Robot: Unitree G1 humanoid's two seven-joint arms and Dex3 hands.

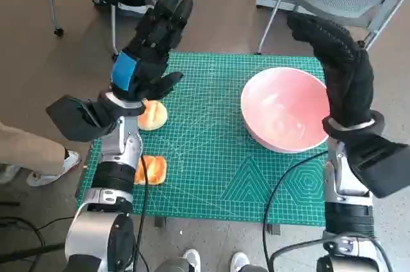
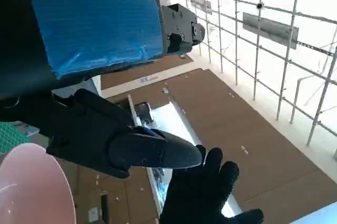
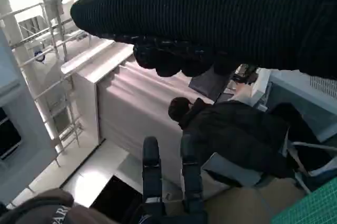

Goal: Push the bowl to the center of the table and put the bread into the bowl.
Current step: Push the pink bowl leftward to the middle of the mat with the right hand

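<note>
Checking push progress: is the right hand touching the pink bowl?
No. In the head view the right hand overlaps the pink bowl rim, but is raised above it.

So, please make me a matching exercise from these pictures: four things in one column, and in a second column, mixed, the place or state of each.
Things:
1. bowl
2. left hand
3. right hand
4. bread

Places or states:
A. raised and open at the bowl's right rim
B. pink, empty, on the mat's right part
C. on the mat's left edge, beside the left forearm
D. raised and open above the mat's left part

Pairs: 1-B, 2-D, 3-A, 4-C
</note>
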